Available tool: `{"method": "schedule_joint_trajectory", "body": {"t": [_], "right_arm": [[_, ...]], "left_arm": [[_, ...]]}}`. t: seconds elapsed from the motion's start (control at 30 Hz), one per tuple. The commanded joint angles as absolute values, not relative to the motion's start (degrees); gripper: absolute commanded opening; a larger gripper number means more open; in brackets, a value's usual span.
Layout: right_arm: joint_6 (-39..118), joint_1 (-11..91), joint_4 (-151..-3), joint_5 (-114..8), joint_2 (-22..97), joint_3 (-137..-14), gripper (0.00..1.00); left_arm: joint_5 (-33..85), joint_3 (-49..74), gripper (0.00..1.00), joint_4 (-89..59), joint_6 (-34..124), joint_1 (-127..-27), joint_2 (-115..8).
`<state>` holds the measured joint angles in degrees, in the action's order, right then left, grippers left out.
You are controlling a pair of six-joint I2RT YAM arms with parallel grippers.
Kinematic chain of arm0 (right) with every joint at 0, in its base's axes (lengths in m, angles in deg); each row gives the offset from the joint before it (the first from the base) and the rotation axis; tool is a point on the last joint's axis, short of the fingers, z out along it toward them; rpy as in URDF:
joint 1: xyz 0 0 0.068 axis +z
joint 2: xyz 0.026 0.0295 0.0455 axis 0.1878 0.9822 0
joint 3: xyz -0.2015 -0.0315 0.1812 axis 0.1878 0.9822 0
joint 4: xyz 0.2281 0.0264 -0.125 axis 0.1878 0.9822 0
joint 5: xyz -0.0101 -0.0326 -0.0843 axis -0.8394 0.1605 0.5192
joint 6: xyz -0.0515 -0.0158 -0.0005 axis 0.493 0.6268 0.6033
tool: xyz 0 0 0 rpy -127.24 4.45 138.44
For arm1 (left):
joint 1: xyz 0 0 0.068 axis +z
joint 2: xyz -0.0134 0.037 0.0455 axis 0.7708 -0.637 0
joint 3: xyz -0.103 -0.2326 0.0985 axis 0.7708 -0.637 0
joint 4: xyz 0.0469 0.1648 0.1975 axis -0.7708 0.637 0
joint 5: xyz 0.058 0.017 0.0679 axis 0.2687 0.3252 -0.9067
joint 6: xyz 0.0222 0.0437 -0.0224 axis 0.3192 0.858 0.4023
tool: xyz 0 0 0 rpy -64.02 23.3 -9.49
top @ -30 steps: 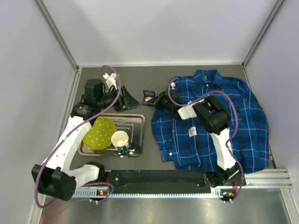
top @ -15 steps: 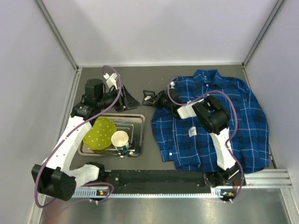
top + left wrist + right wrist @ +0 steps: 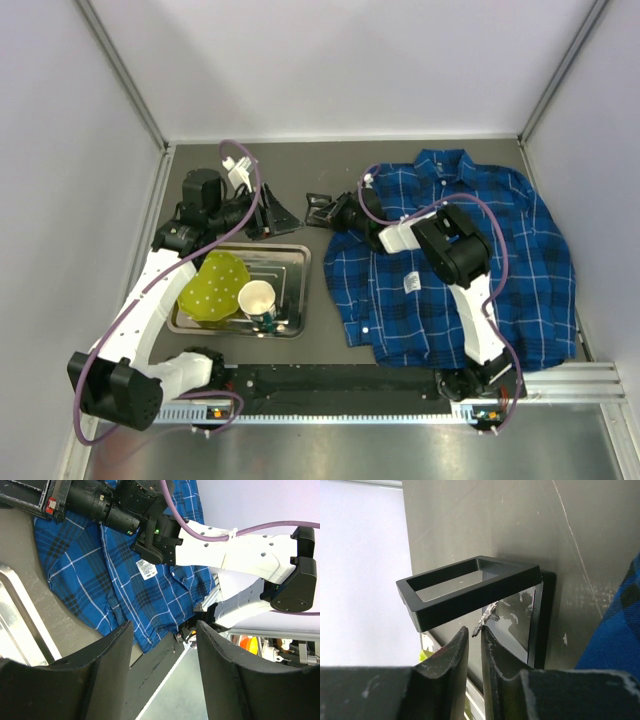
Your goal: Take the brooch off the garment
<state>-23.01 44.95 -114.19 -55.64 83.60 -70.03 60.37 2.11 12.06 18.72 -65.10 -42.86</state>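
Observation:
The blue plaid shirt (image 3: 500,250) lies flat on the right of the table; it also shows in the left wrist view (image 3: 125,585) and at the right edge of the right wrist view (image 3: 622,640). My right gripper (image 3: 331,212) is left of the collar, beside a small black open box (image 3: 318,206). In the right wrist view its jaws (image 3: 475,632) are just starting to open on the tiny silvery brooch (image 3: 488,616), which sticks out of the tips just under the box's raised lid frame (image 3: 470,587). My left gripper (image 3: 278,214) is open and empty (image 3: 165,675), left of the box.
A metal tray (image 3: 292,256) at front left holds a yellow-green dotted cloth (image 3: 213,287) and a paper cup (image 3: 258,300). A white cloth tag (image 3: 411,284) lies on the shirt. White walls close in the table at the back and sides.
My right gripper has barely moved and is still beside the black box, with the brooch in it. The left arm has not moved.

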Motion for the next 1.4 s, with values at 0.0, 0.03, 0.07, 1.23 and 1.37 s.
{"method": "schedule_joint_trajectory", "body": {"t": [0.0,0.03,0.07,1.23,1.37], "right_arm": [[-22.97,45.81,-114.64,-55.11,84.09,-72.19,0.18],[-22.71,45.72,-114.38,-55.03,83.92,-72.19,0.18],[-22.53,45.8,-114.11,-54.68,83.48,-71.93,0.21],[-11.47,46.69,-96.28,-51.16,61.52,-61.65,0.4],[0.63,47.21,-84.52,-49.41,52.12,-61.29,0.42]], "left_arm": [[61.44,3.33,0.58,10.47,19.52,-65.28,-42.6],[61.61,3.24,0.58,10.38,19.61,-65.28,-42.6],[61.61,3.24,0.58,10.46,19.52,-65.28,-42.6],[60.56,3.68,0.59,10.82,19.08,-65.11,-41.9],[59.24,3.86,0.59,10.64,18.82,-64.93,-41.72]]}}
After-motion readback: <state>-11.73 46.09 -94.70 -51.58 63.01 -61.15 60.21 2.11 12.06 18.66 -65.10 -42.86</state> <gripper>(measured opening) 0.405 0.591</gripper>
